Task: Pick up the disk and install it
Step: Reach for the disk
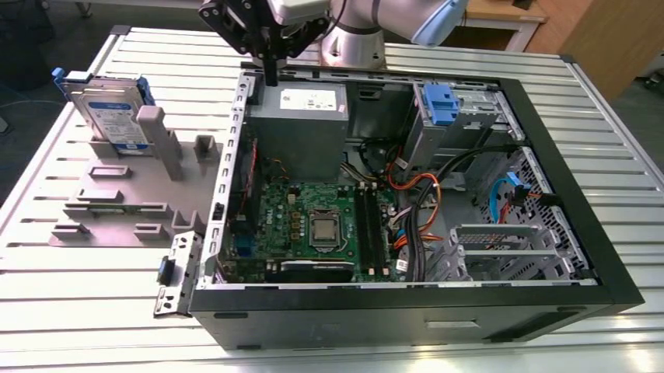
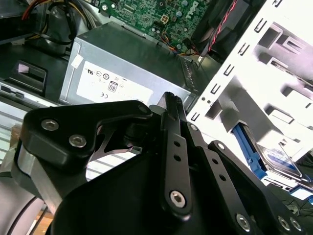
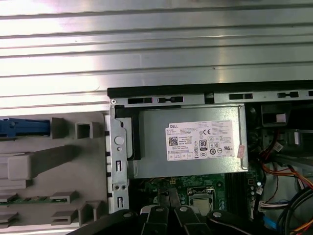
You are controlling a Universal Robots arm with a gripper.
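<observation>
One disk (image 1: 107,109) stands on edge in one grey holder (image 1: 114,210) at the upper left of the exterior view, on the ribbed metal table (image 1: 62,303). Its white-and-blue label faces the camera, and the blue rail runs along its top and side. In the first wrist view the disk (image 3: 24,128) shows edge-on as a blue strip in that holder. In the second wrist view the disk (image 2: 281,161) lies beyond the pale slotted wall of the case.

The single gripper (image 1: 272,76) hangs at the top centre of the exterior view, pointing down and well apart from the disk. It sits over the far rim of one open computer case (image 1: 612,287), just above a corner of one grey power-supply box (image 1: 301,116) with a white sticker. Whether the tip touches the rim cannot be told. Its two fingers (image 2: 168,115) are pressed together with nothing between them.

Inside the case, at the middle of the exterior view, lies one green motherboard (image 1: 275,210) with one processor socket (image 1: 323,229). One upright blue latch piece (image 1: 441,105) sits at the upper right of centre. A bundle of orange, red and black cables (image 1: 415,190) runs below it.
</observation>
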